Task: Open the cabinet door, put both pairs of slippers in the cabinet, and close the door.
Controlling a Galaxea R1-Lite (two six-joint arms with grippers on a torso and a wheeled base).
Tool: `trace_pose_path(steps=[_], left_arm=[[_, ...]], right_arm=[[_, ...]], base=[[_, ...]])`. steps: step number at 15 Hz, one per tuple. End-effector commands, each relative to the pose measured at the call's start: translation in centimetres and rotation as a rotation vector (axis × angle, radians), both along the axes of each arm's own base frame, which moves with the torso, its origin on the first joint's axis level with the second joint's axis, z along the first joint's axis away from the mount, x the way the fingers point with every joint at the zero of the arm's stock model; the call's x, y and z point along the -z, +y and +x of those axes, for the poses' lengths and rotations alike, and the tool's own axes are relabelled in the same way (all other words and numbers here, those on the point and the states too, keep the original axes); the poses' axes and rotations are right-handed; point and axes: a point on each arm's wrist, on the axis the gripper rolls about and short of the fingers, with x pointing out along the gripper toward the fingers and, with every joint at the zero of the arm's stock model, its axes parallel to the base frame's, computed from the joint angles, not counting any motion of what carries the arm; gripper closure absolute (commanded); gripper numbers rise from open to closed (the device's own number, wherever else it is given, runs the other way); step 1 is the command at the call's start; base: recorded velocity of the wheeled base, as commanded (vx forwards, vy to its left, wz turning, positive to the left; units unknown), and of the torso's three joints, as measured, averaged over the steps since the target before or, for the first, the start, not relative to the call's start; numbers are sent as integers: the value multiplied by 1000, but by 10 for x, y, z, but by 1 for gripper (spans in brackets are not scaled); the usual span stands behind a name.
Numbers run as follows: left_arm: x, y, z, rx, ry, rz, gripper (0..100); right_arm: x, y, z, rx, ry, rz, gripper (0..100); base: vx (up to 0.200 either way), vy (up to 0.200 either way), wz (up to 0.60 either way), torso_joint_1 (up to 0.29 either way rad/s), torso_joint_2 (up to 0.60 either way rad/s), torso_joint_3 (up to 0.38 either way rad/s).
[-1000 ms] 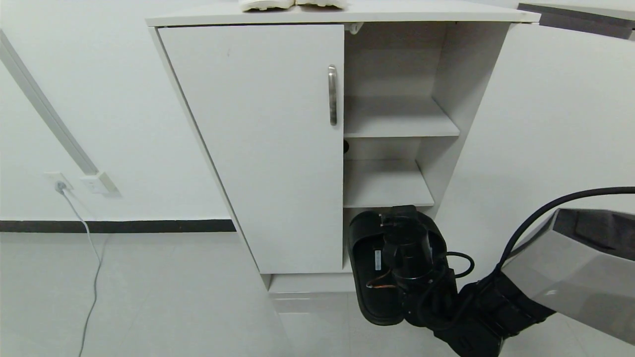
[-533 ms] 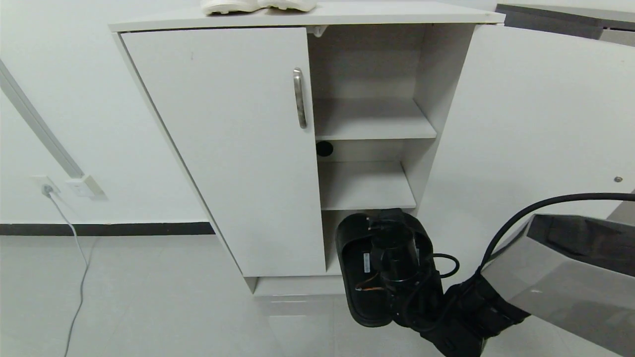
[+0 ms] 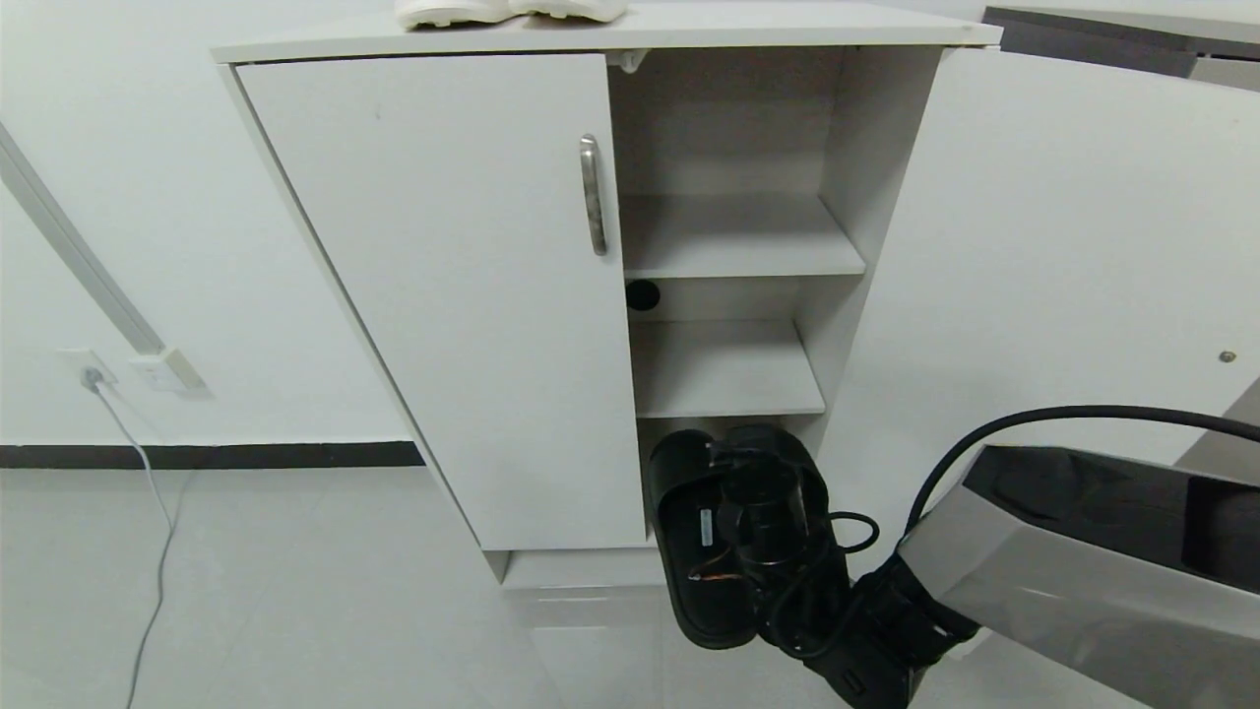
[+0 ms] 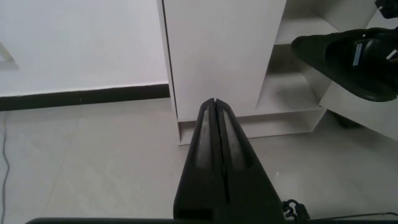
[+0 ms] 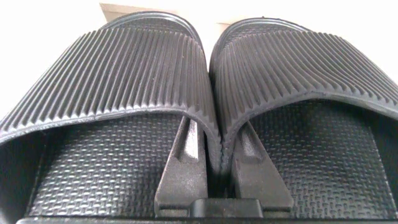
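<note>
change: black slippers [image 3: 701, 537] have shifted in toward the cabinet [image 3: 610, 32] over the last half second; toes now at the mouth of the bottom compartment, just under the lower shelf [image 3: 724, 372]. The earlier whole-frame shift looks like camera motion.
right gripper [image 5: 214, 146]: clamped on the two inner straps, pinching the pair together.
left gripper [image 4: 214, 106]: fingers pressed together, empty, above the floor near the cabinet base.
right door [image 3: 1043, 246]: swung open.
white slippers [image 3: 507, 10]: on the cabinet top.
meaning: likely mid-insert of the first pair, not yet set down; white pair and door closing remain.
</note>
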Motion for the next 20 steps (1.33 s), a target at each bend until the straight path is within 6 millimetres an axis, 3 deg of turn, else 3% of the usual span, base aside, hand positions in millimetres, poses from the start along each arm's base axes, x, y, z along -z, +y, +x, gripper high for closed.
trace_pose_path(steps=[1,11,16,20], left_arm=[[0,0,0,0,2,0,100],[0,0,0,0,2,0,100],[0,0,0,0,2,-1,100],[0,0,0,0,2,-1,100]], right_arm=[[4,0,1,1,5,-5,100],[6,1,5,11,-4,6,100],[-10,-4,1,6,-207,18,100],[-9,-5,1,11,-259,1,100]], base=[[0,0,0,0,0,0],[0,0,0,2,1,-100],[0,0,0,1,0,-120],[0,0,0,0,0,0]])
